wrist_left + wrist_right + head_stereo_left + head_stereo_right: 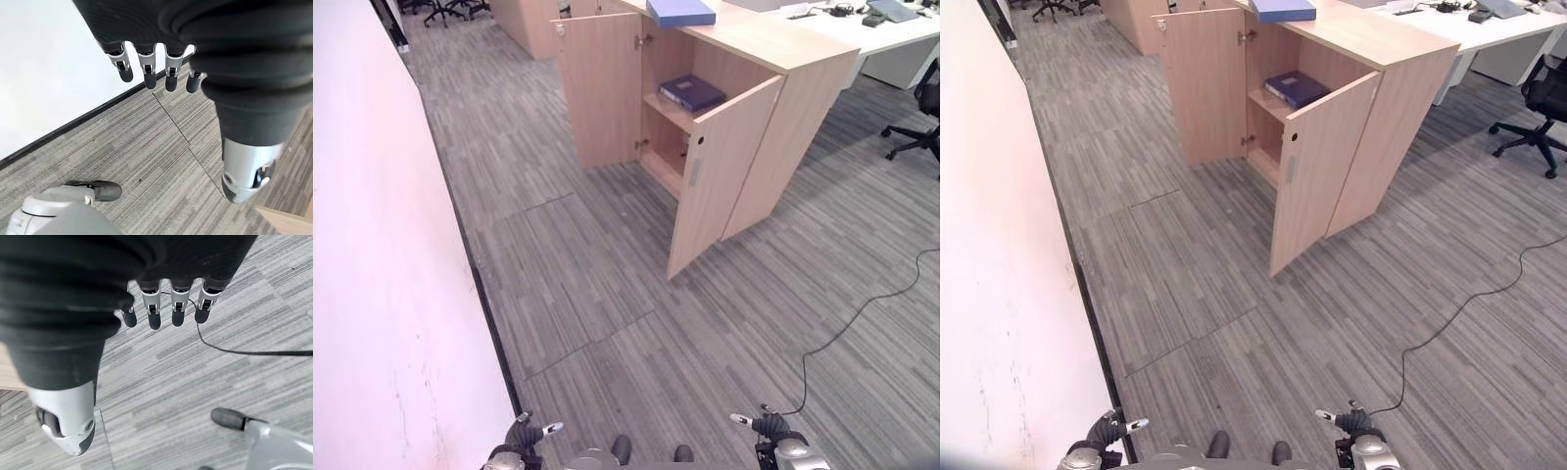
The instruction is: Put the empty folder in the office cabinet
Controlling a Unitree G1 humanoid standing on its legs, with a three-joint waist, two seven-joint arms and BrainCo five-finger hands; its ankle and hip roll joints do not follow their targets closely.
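Seemingly, folder (681,12) far from hands.

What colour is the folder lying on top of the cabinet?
Blue. The folder on the cabinet shows best in the left eye view.

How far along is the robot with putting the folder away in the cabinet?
Possibly done: a dark blue folder lies on the middle shelf of the light wooden cabinet, whose two doors stand open. Nothing is in hand: the left hand and right hand hang open over the grey carpet. Another blue folder lies on the cabinet top; closing the doors may remain.
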